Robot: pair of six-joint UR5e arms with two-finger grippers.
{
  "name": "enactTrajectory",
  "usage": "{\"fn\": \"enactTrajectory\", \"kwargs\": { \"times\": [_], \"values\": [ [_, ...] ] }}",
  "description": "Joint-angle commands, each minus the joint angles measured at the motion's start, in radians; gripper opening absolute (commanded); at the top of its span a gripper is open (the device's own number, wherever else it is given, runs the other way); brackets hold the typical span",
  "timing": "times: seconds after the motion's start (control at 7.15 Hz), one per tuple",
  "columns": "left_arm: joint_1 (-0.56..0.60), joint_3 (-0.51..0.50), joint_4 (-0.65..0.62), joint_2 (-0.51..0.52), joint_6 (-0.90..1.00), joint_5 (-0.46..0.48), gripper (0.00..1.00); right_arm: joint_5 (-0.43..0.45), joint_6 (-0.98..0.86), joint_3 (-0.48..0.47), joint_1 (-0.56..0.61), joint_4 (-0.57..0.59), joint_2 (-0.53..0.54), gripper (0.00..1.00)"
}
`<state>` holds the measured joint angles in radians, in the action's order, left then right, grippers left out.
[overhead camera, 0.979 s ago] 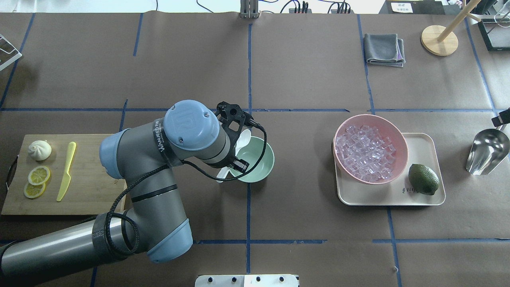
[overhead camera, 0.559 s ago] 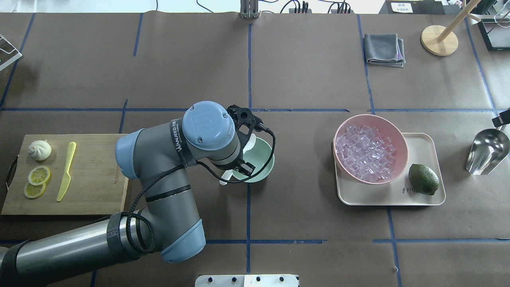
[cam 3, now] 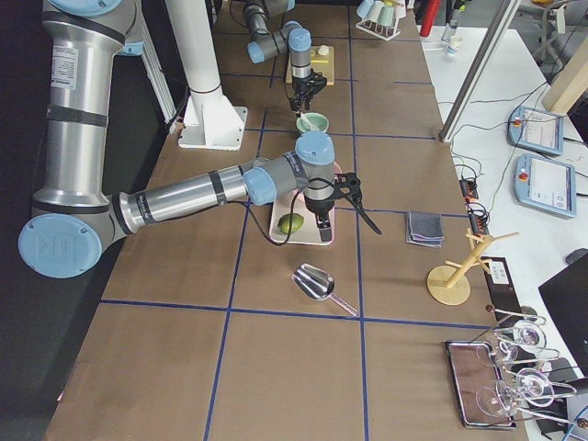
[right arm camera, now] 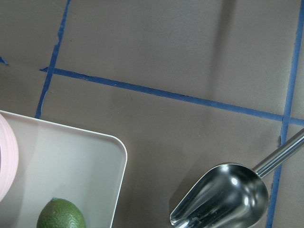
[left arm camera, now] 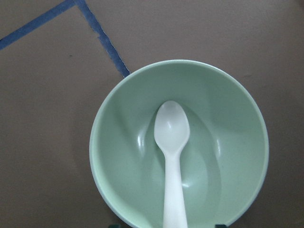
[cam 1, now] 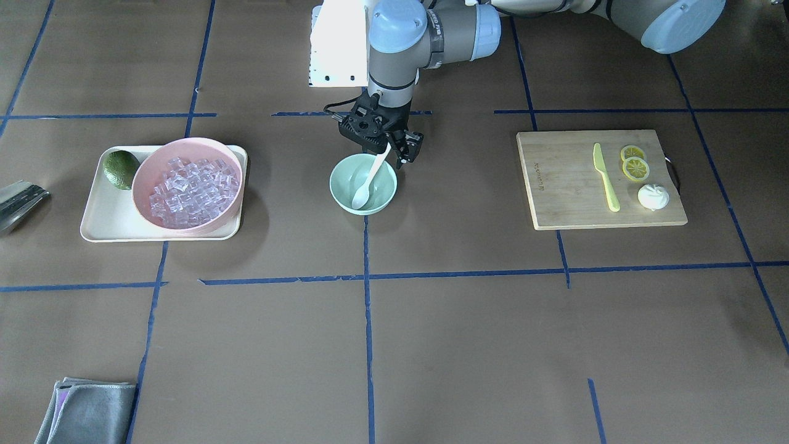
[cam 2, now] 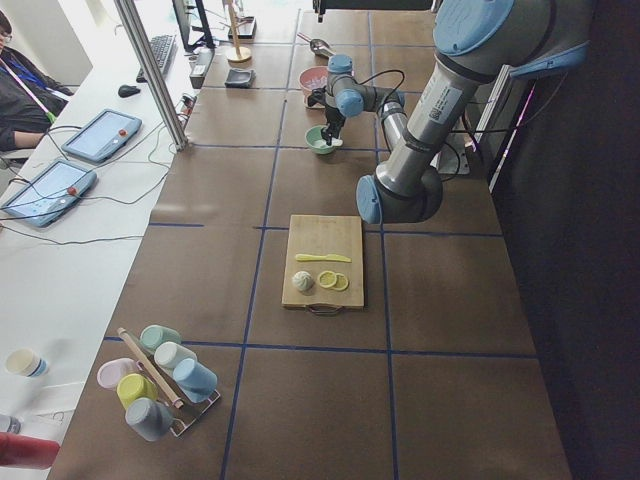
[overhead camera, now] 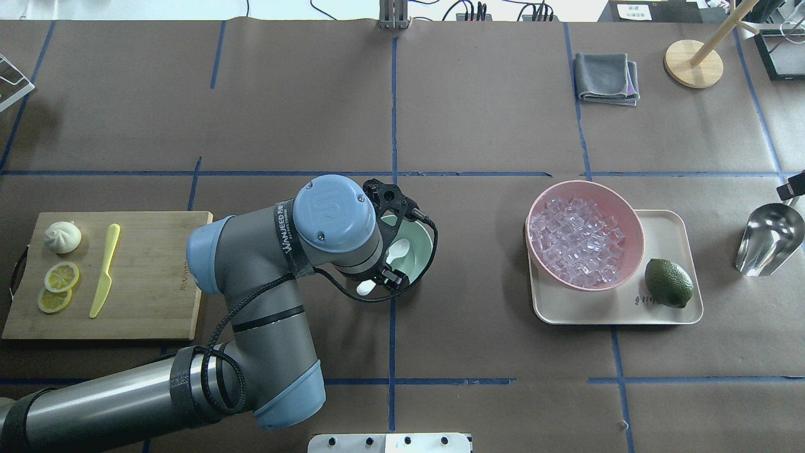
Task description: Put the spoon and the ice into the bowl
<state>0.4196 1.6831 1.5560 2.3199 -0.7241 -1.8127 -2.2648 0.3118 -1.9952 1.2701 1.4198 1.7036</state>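
Note:
The mint-green bowl (cam 1: 343,185) stands at the table's middle. My left gripper (cam 1: 387,148) hangs over its robot-side rim, opening around the handle of the white spoon (cam 1: 368,179). The spoon slants down and its scoop lies inside the bowl, as the left wrist view shows (spoon (left arm camera: 172,137), bowl (left arm camera: 228,142)). From overhead my wrist hides most of the bowl (overhead camera: 420,248); the scoop (overhead camera: 397,250) shows. The ice (overhead camera: 578,242) fills the pink bowl (overhead camera: 632,214) to the right. My right gripper (overhead camera: 793,186) is at the right edge; it is open.
The pink bowl and a lime (overhead camera: 668,283) sit on a cream tray (overhead camera: 666,229). A metal scoop (overhead camera: 768,239) lies right of the tray. A cutting board (overhead camera: 144,270) at left holds a yellow-green knife (overhead camera: 104,270), lemon slices and a bun (overhead camera: 63,237). A grey cloth (overhead camera: 607,77) lies at the far right.
My left arm has moved right with the spoon. The spoon now slants down, and its scoop has gone from above the bowl's left rim to inside the bowl.

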Motion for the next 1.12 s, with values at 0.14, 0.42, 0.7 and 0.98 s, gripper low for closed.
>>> {"fn": "enactTrajectory", "kwargs": {
  "times": [0.14,0.42,0.7,0.98],
  "values": [
    [0.118,0.068,-0.159,-0.026,0.035,-0.110,0.99,-0.004,0.059,0.001,-0.002,0.002,-0.031,1.00],
    [0.287,0.269,-0.244,-0.223,0.121,-0.203,0.99,-0.005,0.061,0.001,-0.002,0.005,-0.042,1.00],
    [0.495,0.326,-0.244,-0.411,0.328,-0.313,1.00,-0.005,0.061,0.000,-0.003,0.005,-0.042,1.00],
    [0.800,0.314,-0.232,-0.583,0.468,-0.546,1.00,-0.005,0.061,0.001,-0.002,0.004,-0.042,1.00]
  ]
}}
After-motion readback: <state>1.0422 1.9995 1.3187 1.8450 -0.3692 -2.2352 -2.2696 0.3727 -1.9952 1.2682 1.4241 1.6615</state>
